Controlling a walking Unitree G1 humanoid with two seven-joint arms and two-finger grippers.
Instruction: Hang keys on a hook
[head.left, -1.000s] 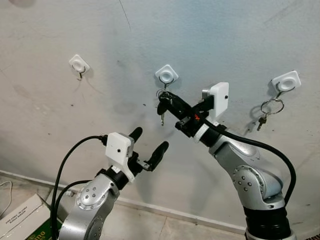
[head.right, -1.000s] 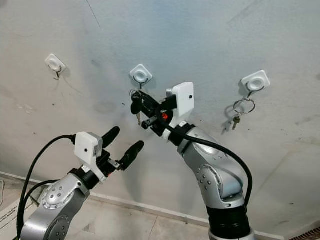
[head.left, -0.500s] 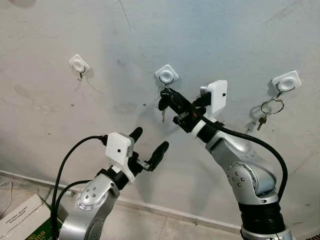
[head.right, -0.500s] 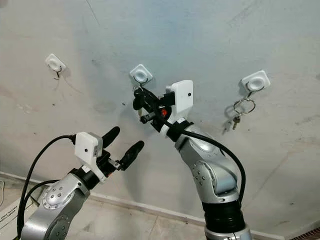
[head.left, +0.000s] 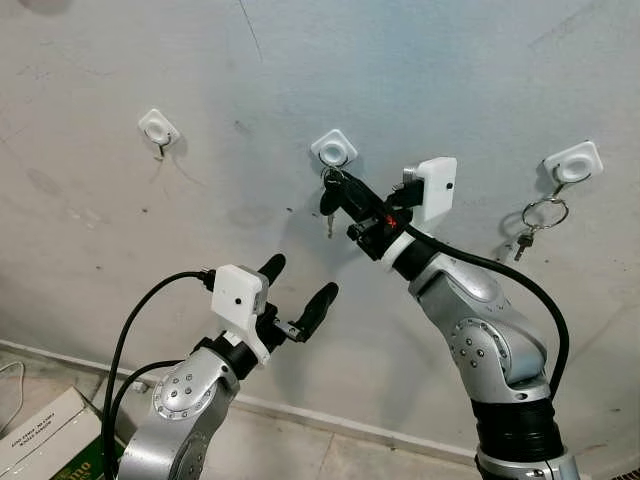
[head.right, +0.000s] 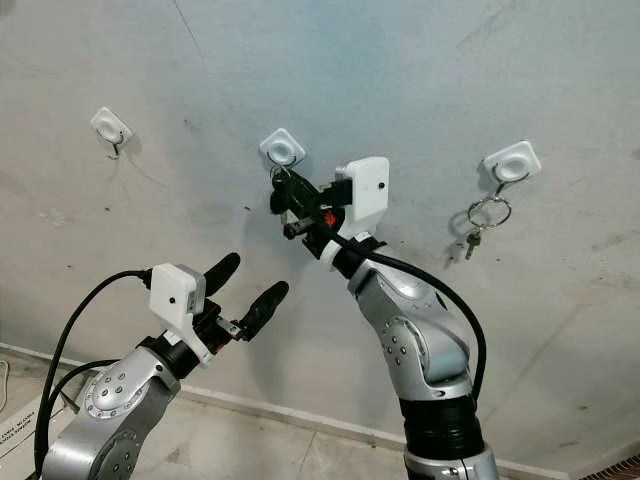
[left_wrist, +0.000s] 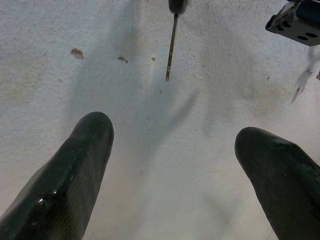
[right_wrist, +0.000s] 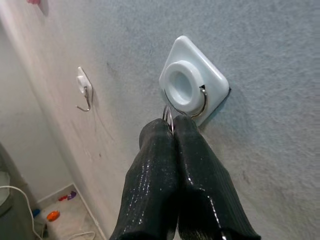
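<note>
Right gripper (right_wrist: 172, 131), fingers pinched shut on a metal key ring with dark keys (head.left: 328, 200), holds it at the middle white square wall hook (head.left: 333, 149) to loop it on; left gripper (head.left: 297, 290) waits below, fingers wide.

A pale plaster wall (head.left: 430, 60) — scuffed, with a thin crack near its top — meets a low skirting (head.left: 330, 425) and a grey tiled floor (head.left: 260, 455).
</note>
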